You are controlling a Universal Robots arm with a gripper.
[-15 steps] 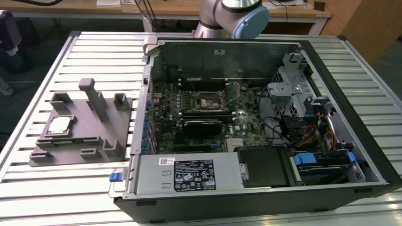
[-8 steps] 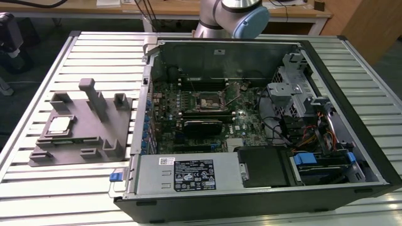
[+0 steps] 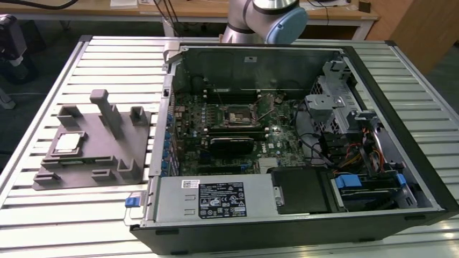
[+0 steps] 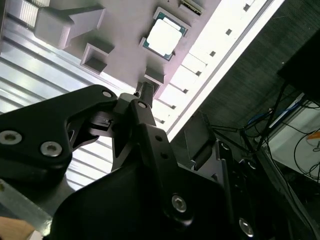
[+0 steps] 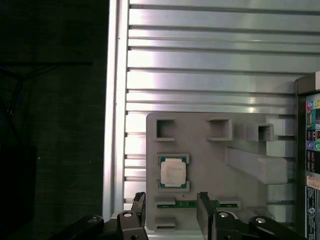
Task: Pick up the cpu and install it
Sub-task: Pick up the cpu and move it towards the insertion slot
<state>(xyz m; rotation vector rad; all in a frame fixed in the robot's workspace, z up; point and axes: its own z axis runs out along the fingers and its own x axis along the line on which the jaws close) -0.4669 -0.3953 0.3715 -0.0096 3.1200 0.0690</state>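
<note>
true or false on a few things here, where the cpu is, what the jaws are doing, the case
1. The cpu lies in the grey fixture. True.
2. The case lies on its side with its inside open to view. True.
3. The cpu is inside the case. False: it is on the fixture, to the exterior view's left of the case.
4. The jaws are shut on the cpu. False: the gripper has its jaws open and holds nothing; the cpu lies apart from them.
</note>
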